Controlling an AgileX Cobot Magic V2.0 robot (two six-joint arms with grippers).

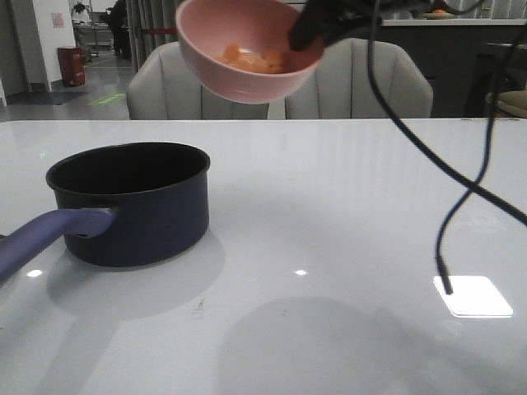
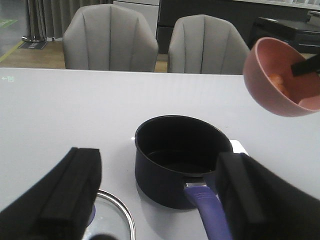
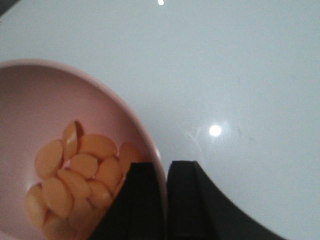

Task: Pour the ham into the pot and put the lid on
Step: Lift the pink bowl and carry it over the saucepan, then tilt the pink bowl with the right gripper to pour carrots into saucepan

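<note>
While the right gripper (image 3: 166, 200) pinches the rim of the tilted pink bowl (image 1: 247, 51) in the air, ham (image 3: 75, 175) lies heaped inside by its inner finger. Below and beside it stands the pot (image 1: 136, 202). Left gripper (image 2: 155, 200), jaws apart, hovers over the lid (image 2: 116, 216).

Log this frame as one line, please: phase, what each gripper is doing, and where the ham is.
phase: pre-pour | right gripper: holds pink bowl aloft by rim | left gripper: open above lid | ham: in bowl | pot: empty
</note>
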